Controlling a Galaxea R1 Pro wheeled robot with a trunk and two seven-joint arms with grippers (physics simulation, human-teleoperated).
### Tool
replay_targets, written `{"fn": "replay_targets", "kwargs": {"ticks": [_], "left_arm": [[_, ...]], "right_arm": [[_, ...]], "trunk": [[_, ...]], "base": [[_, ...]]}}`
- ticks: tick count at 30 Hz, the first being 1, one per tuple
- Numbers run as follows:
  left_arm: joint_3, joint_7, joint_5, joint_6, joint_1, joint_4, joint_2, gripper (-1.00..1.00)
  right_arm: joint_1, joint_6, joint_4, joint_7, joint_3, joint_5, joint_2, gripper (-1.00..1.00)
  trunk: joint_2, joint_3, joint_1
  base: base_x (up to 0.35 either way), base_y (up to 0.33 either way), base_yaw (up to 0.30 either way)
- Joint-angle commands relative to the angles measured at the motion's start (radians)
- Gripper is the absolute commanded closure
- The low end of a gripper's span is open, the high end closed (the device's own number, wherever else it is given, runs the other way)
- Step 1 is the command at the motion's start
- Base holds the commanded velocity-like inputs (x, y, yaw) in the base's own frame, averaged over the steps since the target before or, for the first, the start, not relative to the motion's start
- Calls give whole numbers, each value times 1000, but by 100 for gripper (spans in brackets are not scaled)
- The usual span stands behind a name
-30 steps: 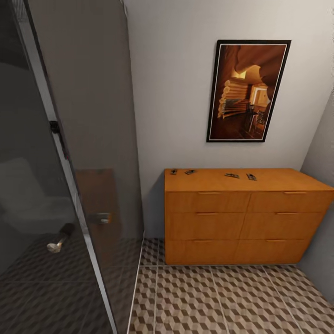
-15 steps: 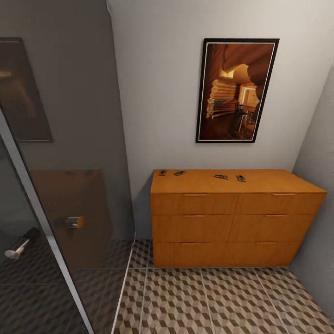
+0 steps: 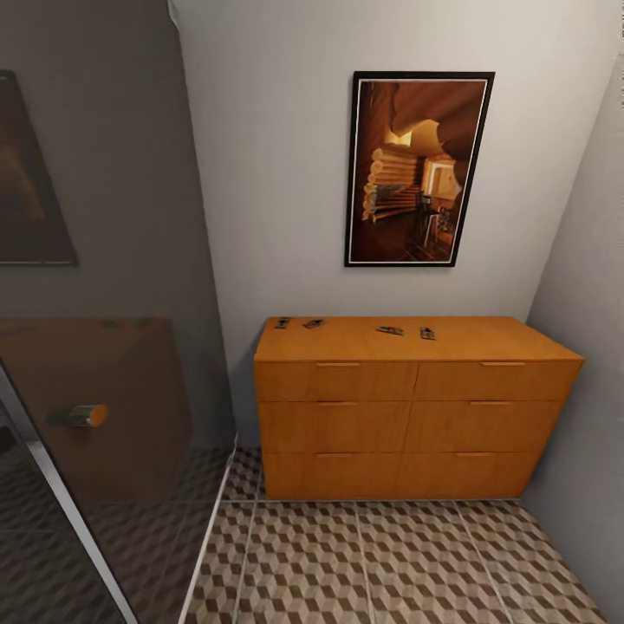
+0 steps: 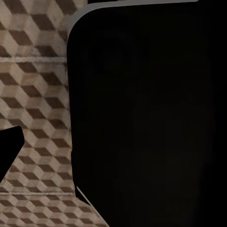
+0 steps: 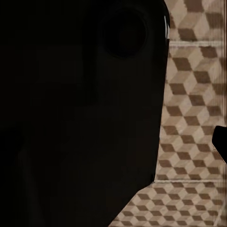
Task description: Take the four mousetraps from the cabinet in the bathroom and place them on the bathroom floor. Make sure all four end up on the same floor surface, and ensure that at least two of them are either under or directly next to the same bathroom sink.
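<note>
**Four traps on the chest top, open tiles in front**

The bathroom floor (image 3: 390, 563) of brown, beige and white cube-pattern tiles lies open before the low orange-brown wooden cabinet (image 3: 407, 425), which stands against the grey wall below a black-framed picture (image 3: 419, 169). A dark glass panel (image 3: 104, 347) bounds the left side; a wall closes the right. Four small dark mousetraps (image 3: 390, 330) lie near the top's back edge, two at the left corner, two near the middle. Each wrist view shows dark housing over tiles; whether either pincer is wide or narrow, I cannot tell.

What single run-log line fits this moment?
phase: approach | four dark mousetraps on orange-brown wooden cabinet | cube-patterned floor bare
</note>
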Motion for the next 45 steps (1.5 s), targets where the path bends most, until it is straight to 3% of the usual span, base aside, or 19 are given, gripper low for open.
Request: {"fn": "replay_targets", "kwargs": {"ticks": [1,13,27,45], "left_arm": [[1,0,0,-1,0,0,0,-100],[1,0,0,-1,0,0,0,-100],[1,0,1,-1,1,0,0,-100],[1,0,2,-1,1,0,0,-100]], "right_arm": [[0,0,0,-1,0,1,0,-100],[0,1,0,-3,-1,-1,1,-100],[-1,1,0,-5,-1,-2,1,-100],[0,0,0,-5,0,2,1,-100]], "trunk": [[0,-1,0],[0,-1,0],[0,-1,0],[0,-1,0]], "base": [[0,-264,0],[0,-211,0],[0,-25,0],[298,-13,0]]}}
